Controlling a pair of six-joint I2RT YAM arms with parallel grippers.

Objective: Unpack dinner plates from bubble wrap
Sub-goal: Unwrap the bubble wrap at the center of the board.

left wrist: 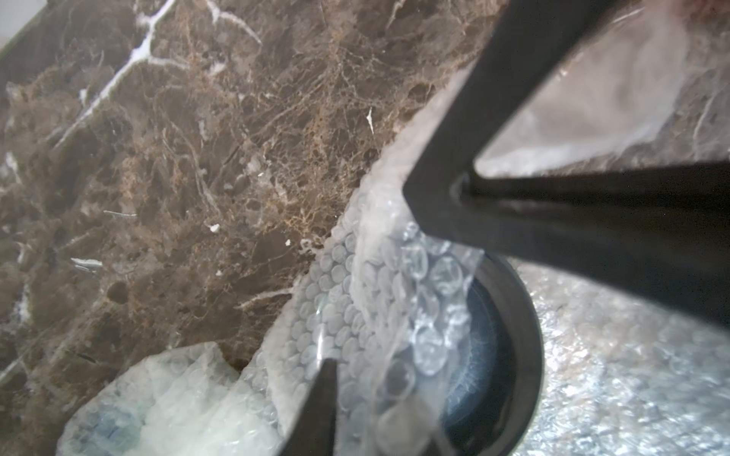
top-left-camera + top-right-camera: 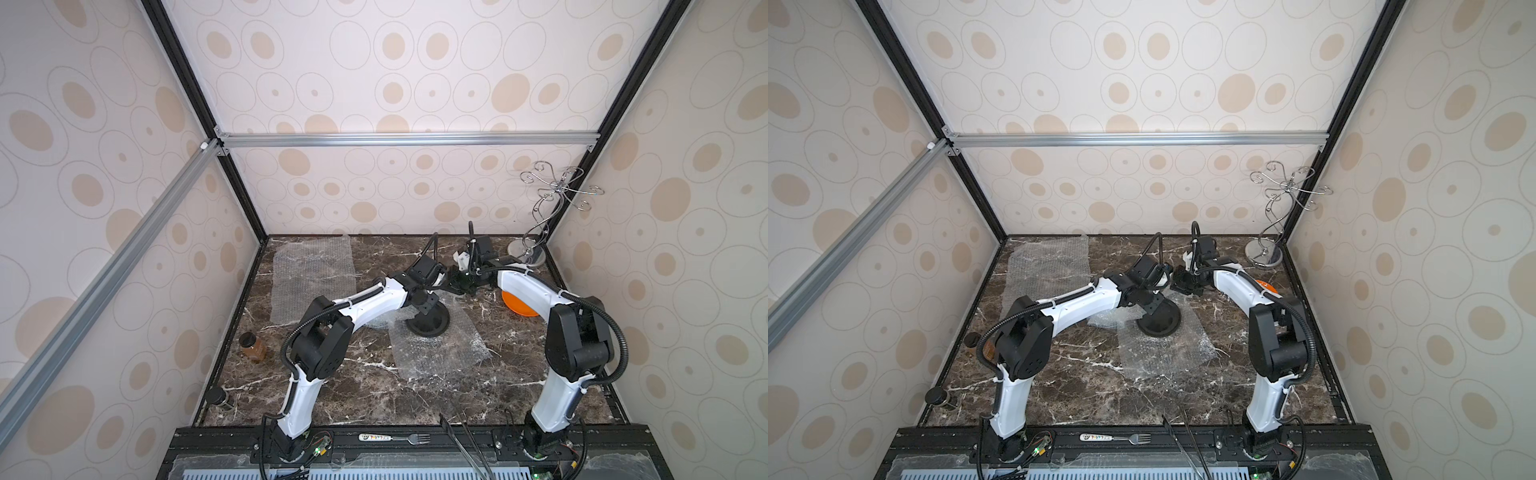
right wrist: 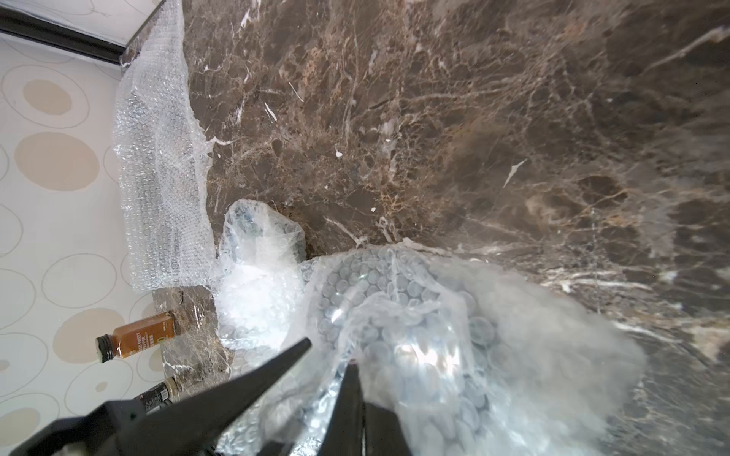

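**Claw state.** Nearest the lens in the left wrist view are the black fingers (image 1: 572,237) of the left claw (image 1: 371,280). They stand either side of a raised fold of the bubble wrap (image 1: 355,300). They have not yet clamped it. The right claw (image 3: 330,355) is shut, its fingertips pinched on a gathered ridge of the same film. In both top views the two claws meet tip to tip above the bench (image 2: 374,399).

**Location of the work.**
- The dark grey plate (image 1: 529,355) lies directly below the left claw, on the arm-base side of its tips, resting on the opened wrap. One crumpled flap overlaps the plate rim nearest the claws.
- The orange plate (image 2: 515,308) lies bare on the bench to the right of the right claw, partly hidden by that arm.
- A spare sheet (image 2: 311,274) lies flat, well apart from the left claw on its outer side.

**Current step (assessed).** Clearing the remaining flap from the dark grey plate. Most of its face is already uncovered.

**Next move (assessed).** Draw the flap away from the plate, clear of its rim. Keep the pull low and slow. The film is light and springy, and the shallow plate could slide with the sheet beneath it.

**Appearance.**
- Wrap: clear, greyish, with close-set bubbles, creased where gripped.
- Plate: glossy, with a dark rim and a bluish well.
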